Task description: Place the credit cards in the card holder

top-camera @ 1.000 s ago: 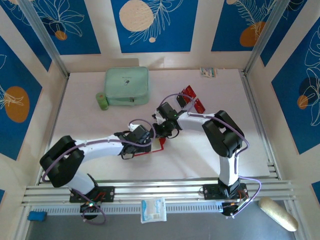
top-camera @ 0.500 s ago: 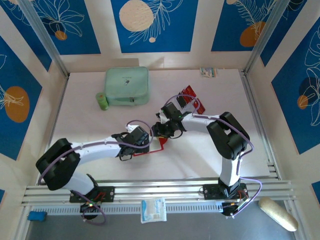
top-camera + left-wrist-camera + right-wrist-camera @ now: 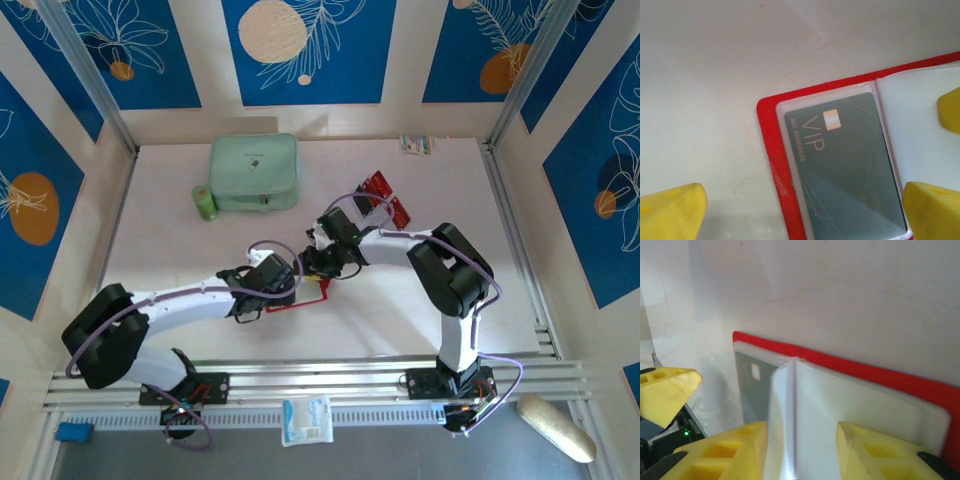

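Card holder open on the tabletop, both pincers at it.
Top view: I see the red card holder (image 3: 316, 294) mid-tabletop (image 3: 180, 270), left pincer (image 3: 262, 287) and right pincer (image 3: 318, 262) over it; loose credit cards (image 3: 386, 197) lie beyond. Left wrist: fingers wide apart, grey card (image 3: 845, 155) sleeved. Right wrist: fingers apart, straddling a clear sleeve (image 3: 790, 405).

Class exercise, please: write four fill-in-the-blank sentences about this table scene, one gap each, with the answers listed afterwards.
1. The open card holder has a ____ cover.
2. The card tucked inside it reads ____.
3. The zip case at the back of the table is pale ____.
4. The left gripper has ____ fingers.
Answers: red; VIP; green; yellow.
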{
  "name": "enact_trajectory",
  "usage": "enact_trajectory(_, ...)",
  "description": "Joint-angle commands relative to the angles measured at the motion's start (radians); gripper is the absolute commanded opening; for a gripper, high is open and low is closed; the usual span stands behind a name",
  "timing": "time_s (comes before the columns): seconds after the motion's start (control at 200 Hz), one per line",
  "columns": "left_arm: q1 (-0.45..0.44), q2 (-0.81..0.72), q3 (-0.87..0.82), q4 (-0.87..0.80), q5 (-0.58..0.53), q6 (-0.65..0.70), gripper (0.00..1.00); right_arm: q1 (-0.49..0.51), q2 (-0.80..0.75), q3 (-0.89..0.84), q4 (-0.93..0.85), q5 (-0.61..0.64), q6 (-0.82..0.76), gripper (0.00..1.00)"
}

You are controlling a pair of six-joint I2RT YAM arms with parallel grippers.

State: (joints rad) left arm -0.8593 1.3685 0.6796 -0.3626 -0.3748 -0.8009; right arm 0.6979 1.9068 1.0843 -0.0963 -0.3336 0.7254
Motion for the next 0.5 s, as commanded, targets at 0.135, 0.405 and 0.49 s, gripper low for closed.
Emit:
enact_trajectory(0.135, -0.006, -0.149, -0.006, -0.107, -0.080, 0.003, 1.00, 0.062, 0.007, 0.061, 0.034, -0.044, 0.075, 0.46)
enact_trajectory(0.405, 0.006, -0.290, -0.023, -0.163, -0.123, 0.001, 1.00, 0.112, 0.087, 0.126, 0.044, -0.031, 0.119, 0.56)
enact_trajectory(0.49, 0.009, -0.312, -0.026, -0.174, -0.129, -0.001, 1.00, 0.121, 0.111, 0.132, 0.057, -0.030, 0.132, 0.56)
